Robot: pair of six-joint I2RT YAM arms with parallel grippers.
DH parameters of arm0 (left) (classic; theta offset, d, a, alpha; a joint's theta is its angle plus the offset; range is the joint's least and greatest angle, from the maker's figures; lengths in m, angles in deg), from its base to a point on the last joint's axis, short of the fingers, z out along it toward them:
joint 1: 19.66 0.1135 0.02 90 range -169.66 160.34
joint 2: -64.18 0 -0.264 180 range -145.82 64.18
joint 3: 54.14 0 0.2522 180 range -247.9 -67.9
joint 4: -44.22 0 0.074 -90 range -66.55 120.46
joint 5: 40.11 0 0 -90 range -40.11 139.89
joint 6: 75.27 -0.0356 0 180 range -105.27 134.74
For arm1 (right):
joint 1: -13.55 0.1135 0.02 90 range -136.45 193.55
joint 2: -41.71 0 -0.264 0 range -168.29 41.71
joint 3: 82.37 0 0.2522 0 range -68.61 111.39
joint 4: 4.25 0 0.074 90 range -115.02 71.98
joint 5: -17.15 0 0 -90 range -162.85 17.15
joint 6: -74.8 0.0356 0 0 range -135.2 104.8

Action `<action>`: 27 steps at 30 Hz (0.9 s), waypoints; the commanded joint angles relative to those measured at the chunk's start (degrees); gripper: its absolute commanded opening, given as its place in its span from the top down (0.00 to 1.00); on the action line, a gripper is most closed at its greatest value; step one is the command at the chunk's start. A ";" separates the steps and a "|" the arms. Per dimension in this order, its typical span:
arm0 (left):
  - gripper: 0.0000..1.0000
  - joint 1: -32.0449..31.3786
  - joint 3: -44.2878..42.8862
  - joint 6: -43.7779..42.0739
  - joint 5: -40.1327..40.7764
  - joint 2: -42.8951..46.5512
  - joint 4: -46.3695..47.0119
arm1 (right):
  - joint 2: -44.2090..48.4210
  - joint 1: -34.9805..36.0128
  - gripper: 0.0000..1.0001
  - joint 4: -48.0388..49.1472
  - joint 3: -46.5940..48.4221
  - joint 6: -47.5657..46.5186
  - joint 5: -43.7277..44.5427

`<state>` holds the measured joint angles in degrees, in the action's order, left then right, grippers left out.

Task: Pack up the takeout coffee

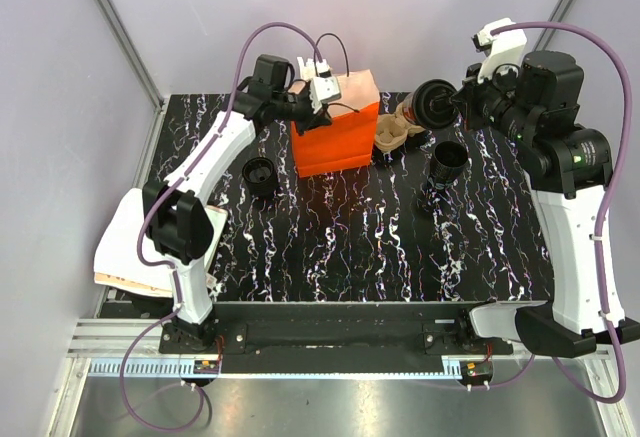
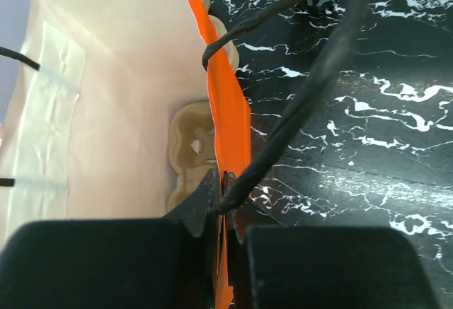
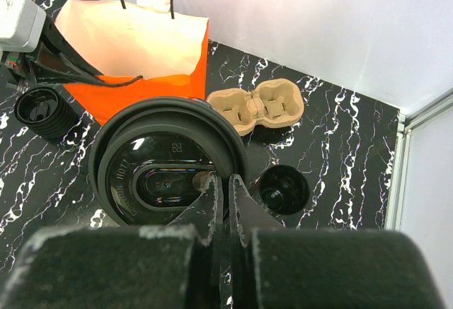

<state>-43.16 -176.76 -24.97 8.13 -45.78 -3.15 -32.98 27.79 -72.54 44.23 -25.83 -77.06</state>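
Observation:
The takeout coffee (image 1: 434,103), a small cup with a black lid, hangs in the air right of the orange paper bag (image 1: 335,142). My right gripper (image 1: 457,100) is shut on its lid rim. In the right wrist view the lid (image 3: 166,167) fills the middle, with my right gripper (image 3: 226,182) pinching its edge. My left gripper (image 1: 320,92) is shut on the bag's top edge. The left wrist view shows my left gripper (image 2: 223,182) clamping the orange wall (image 2: 230,111) by a black handle cord (image 2: 311,76). The bag's mouth stands open.
A beige cardboard cup carrier (image 1: 395,135) lies right of the bag, under the held cup. A beige carrier shape (image 2: 191,146) also appears low inside the bag. A taller black cup stands further right. A squat black ringed piece (image 1: 260,175) sits left of the bag.

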 commanded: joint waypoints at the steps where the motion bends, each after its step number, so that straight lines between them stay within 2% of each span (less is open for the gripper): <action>1: 0.97 -1.36 -1.36 2.52 -0.17 4.47 -0.14 | 0.43 -0.35 1.00 1.44 1.33 0.88 -1.59; 16: 0.96 -8.48 5.05 13.68 6.86 13.79 -0.32 | -2.73 -0.35 1.00 0.65 5.37 2.11 0.60; 23: 0.97 -12.26 14.97 22.89 13.45 20.21 6.60 | -3.96 -0.35 1.00 -0.41 7.31 4.04 2.45; 27: 0.97 -14.98 19.47 26.34 18.63 23.98 10.13 | -6.07 -0.27 1.00 -3.47 10.28 6.15 0.26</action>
<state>-56.04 -159.69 -4.29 20.57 -26.74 -0.92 -37.40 27.79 -74.31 50.13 -22.51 -76.36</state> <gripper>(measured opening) 0.037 0.022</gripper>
